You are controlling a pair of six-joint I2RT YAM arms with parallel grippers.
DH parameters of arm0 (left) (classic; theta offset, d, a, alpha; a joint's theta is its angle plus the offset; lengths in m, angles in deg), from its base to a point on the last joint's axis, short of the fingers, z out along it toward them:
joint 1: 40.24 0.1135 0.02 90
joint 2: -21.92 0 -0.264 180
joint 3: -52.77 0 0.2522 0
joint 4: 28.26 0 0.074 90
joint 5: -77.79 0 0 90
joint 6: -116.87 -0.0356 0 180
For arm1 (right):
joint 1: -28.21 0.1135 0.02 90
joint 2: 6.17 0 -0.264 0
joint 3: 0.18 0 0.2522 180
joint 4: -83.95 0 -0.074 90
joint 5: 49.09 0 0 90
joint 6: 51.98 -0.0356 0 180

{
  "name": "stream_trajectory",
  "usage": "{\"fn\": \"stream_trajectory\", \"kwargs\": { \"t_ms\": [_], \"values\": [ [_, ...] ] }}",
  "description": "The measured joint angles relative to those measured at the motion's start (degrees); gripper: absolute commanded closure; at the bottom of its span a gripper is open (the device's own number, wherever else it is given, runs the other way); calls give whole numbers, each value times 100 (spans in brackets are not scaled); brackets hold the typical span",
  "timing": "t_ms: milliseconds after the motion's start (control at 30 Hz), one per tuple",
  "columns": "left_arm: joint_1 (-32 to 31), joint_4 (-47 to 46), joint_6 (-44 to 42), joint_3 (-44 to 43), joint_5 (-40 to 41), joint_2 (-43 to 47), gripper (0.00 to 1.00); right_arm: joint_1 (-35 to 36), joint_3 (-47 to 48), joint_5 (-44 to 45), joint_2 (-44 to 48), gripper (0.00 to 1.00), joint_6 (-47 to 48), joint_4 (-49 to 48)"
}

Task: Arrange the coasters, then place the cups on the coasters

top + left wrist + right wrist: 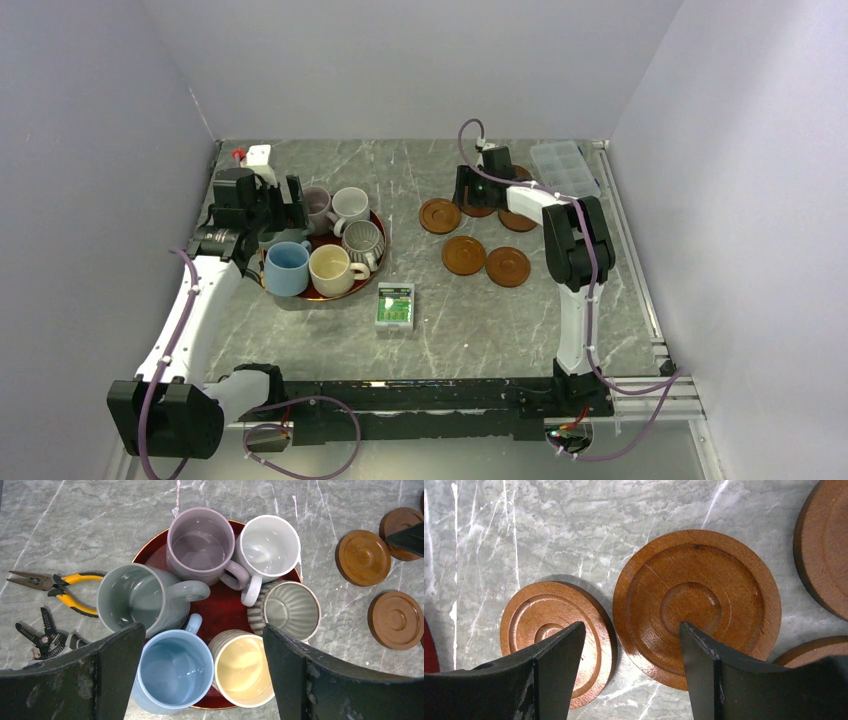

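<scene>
Cups (175, 672), all six, crowd red tray (222, 612) at left; left gripper (204, 630) hangs above them, jaws fully wide, empty. Farther back right, coasters (696, 605) lie loose on table (450, 330); right gripper (632, 625) low over two, jaws part-open, gripping neither.

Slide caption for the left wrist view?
Open left gripper above six cups crowded on a red tray, coasters lying beside it.
</scene>
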Motion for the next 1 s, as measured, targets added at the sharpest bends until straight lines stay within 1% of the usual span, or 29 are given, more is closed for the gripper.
{"fn": "stream_trajectory", "kwargs": {
  "t_ms": [367,600,833,1000],
  "values": [
    [0,17,0,0,-44,-79,6,74,-57,-448,11,28,-107,-133],
    [0,31,0,0,-48,-79,6,127,-28,-485,9,27,-125,-98],
    [0,33,0,0,-57,-79,6,138,304,-483,9,23,-50,365],
    [0,31,0,0,-96,-79,6,166,474,-483,157,20,74,490]
  ]
}}
